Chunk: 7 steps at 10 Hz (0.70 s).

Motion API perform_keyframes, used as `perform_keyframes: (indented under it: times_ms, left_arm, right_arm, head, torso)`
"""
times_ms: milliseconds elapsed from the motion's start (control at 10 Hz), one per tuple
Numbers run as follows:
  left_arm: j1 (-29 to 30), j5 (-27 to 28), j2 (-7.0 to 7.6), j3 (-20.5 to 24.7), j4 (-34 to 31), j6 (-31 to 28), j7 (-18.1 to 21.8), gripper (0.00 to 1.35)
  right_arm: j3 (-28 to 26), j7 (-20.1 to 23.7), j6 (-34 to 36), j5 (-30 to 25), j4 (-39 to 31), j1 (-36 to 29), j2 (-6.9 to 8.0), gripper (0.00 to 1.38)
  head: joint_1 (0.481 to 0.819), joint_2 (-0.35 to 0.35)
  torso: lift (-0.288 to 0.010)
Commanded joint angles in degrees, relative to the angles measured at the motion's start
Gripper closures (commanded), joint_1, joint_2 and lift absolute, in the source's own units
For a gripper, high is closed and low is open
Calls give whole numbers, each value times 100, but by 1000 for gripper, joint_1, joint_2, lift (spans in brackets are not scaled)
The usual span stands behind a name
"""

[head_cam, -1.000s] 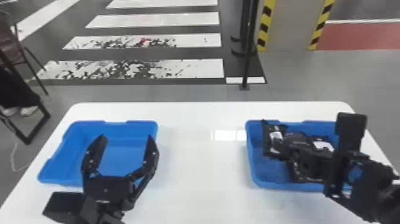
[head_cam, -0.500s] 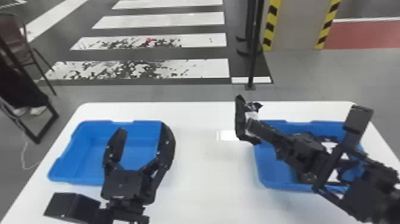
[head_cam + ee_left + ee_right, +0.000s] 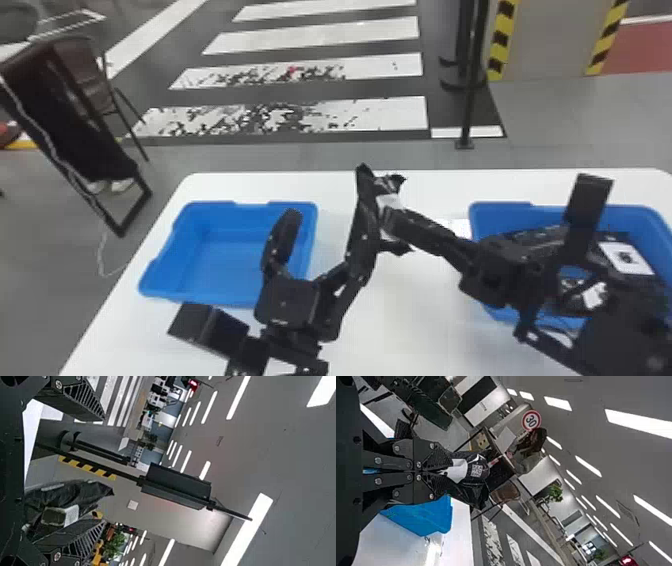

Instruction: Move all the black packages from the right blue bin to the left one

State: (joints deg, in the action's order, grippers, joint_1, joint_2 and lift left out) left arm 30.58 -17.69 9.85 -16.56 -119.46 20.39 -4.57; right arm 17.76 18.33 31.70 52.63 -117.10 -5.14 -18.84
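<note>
- the right end effector (image 3: 443, 472) is closed on a black package (image 3: 472, 494); we see its fingers pinching one end, by the white label (image 3: 457, 471).
- that end grip, we think, leaves most of the package free, so the left end effector (image 3: 329, 204) could take it.
- the left one is wide, fingers well apart and nothing clamped. in the left wrist view the package lies just beside one finger, partly in the span between the two; we cannot tell if they touch.
- we judge that the package is held up over the table (image 3: 415, 310), between the bins, for a handover on the way to the left bin (image 3: 225, 260). the arms meeting midway would spare the right one a long reach.
- the right bin (image 3: 495, 217) holds more black packages (image 3: 542, 237), so by our reading the job is at an early stage.
- next, we would line up the left fingers around the free part and close them before the right lets go. the package looks soft and creased; it may fold, slip or snag.
- on labels: the held one has a square code (image 3: 477, 470) beside it, and in the right bin we see a white label (image 3: 625, 257) with a dark mark, too small to make out.
</note>
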Motion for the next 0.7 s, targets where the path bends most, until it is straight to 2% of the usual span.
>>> perform_keyframes:
  times_ms: [0, 400, 500, 600]
  left_arm:
    - [-7, -2, 17, -35, 0, -98, 18, 130]
    - [-35, 44, 17, -23, 0, -280, 35, 136]
    - [-21, 55, 8, 0, 0, -294, 44, 254]
    - [-21, 10, 8, 11, 0, -308, 44, 644]
  right_arm:
    - [281, -5, -7, 141, 60, 106, -32, 1130]
    - [738, -5, -7, 404, 46, 233, -93, 1130]
    - [772, -5, 22, 438, 74, 261, -102, 1130]
    - [772, -5, 22, 438, 74, 289, -102, 1130]
  head:
    - [695, 212]
    - [695, 257]
    - [695, 269]
    - [695, 279]
  torso:
    - [-132]
    - [-132]
    - [-132]
    - [-132]
